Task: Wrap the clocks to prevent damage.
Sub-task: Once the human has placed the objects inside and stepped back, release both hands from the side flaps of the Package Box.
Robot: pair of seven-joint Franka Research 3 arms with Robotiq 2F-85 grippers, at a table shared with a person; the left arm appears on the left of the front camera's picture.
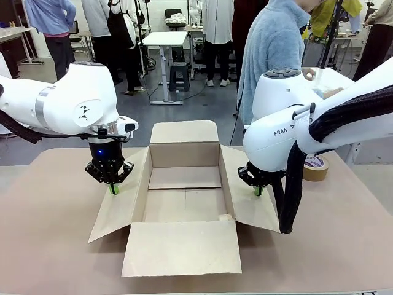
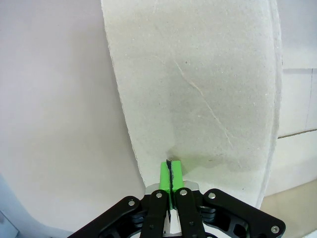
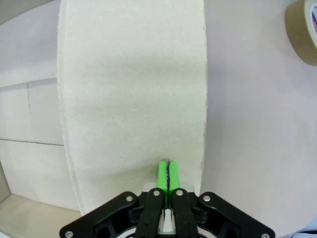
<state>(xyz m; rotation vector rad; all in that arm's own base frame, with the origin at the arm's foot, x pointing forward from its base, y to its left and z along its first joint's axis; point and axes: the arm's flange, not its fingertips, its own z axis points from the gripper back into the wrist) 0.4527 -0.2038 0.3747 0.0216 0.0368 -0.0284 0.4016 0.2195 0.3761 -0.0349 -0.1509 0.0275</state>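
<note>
From the front, a tan table (image 1: 55, 246) carries an open cardboard box (image 1: 184, 153) at its middle, with all four flaps spread outward. A brown tape roll (image 1: 315, 167) lies on the table beyond the box's right side. Across the table stands a person in a pale blue top. Behind are a grey floor, a white desk and other people standing.

The left gripper (image 1: 113, 187) points straight down over the left flap (image 1: 120, 209), its green pads pressed together and nothing between them. The right gripper (image 1: 258, 190) hangs the same way over the right flap (image 1: 255, 206), also closed and empty. The right arm's bulky joint and black cable cover much of the far right. Just past them the person's hands lie on something pale and whitish — possibly the clocks (image 1: 341, 80), too hidden to be sure.

In the left wrist view, the left gripper (image 2: 170, 168) has its pads sealed into one green bar, with the tips at the left flap (image 2: 198, 99). Whether they touch it I cannot tell. The table (image 2: 49, 124) lies to one side of the flap.

In the right wrist view, the right gripper (image 3: 169, 171) is likewise clamped on itself over the right flap (image 3: 133, 99). The table (image 3: 247, 124) shows beside the flap, and the tape roll (image 3: 304, 29) is cut off at the upper corner.
</note>
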